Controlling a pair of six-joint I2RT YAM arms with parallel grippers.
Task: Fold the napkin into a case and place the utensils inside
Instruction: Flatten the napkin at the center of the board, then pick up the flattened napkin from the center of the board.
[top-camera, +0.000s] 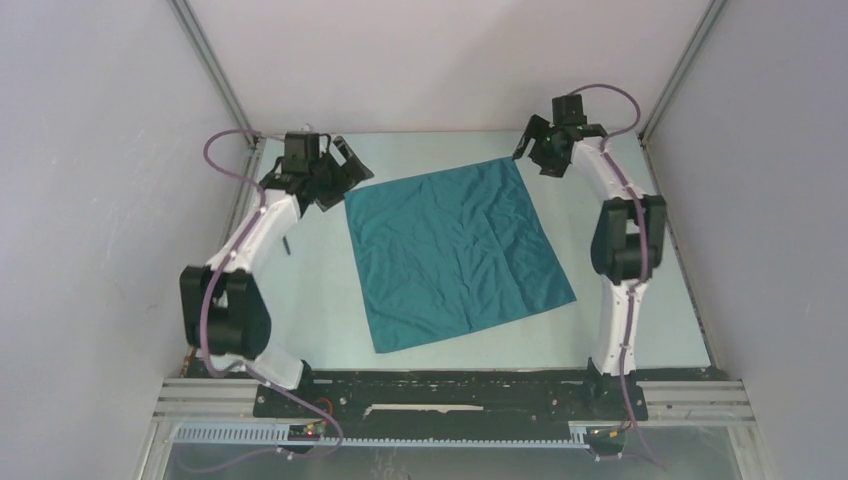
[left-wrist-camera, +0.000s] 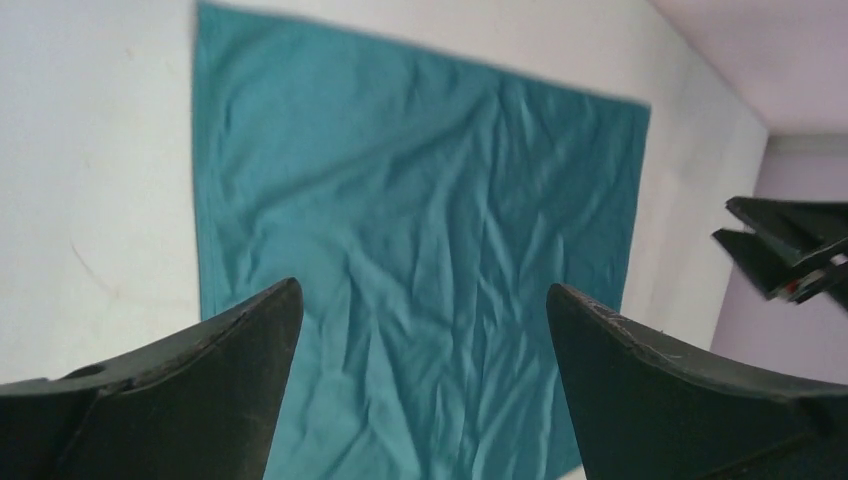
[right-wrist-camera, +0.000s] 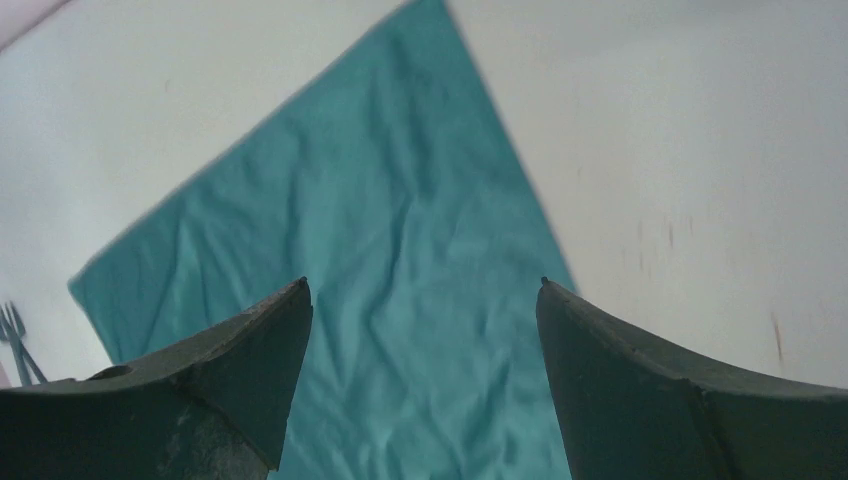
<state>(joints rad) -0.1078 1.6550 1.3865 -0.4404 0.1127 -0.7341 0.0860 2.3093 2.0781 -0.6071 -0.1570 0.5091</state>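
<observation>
The napkin (top-camera: 455, 255) lies spread flat in the middle of the table (top-camera: 320, 320). The left gripper (top-camera: 343, 163) at upper left and the right gripper (top-camera: 538, 148) at upper right hang near its far corners, both with jaws apart.

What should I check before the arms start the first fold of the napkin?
1. napkin spread flat, single layer: ok, though wrinkled.
2. Nothing lying on it: ok.
3. left jaws open and empty: ok.
4. right jaws open and empty: ok.
5. Each arm's jaws near a far corner of the napkin: ok.
6. Utensils located: one fork shows beside the napkin; any others, cannot tell.
</observation>
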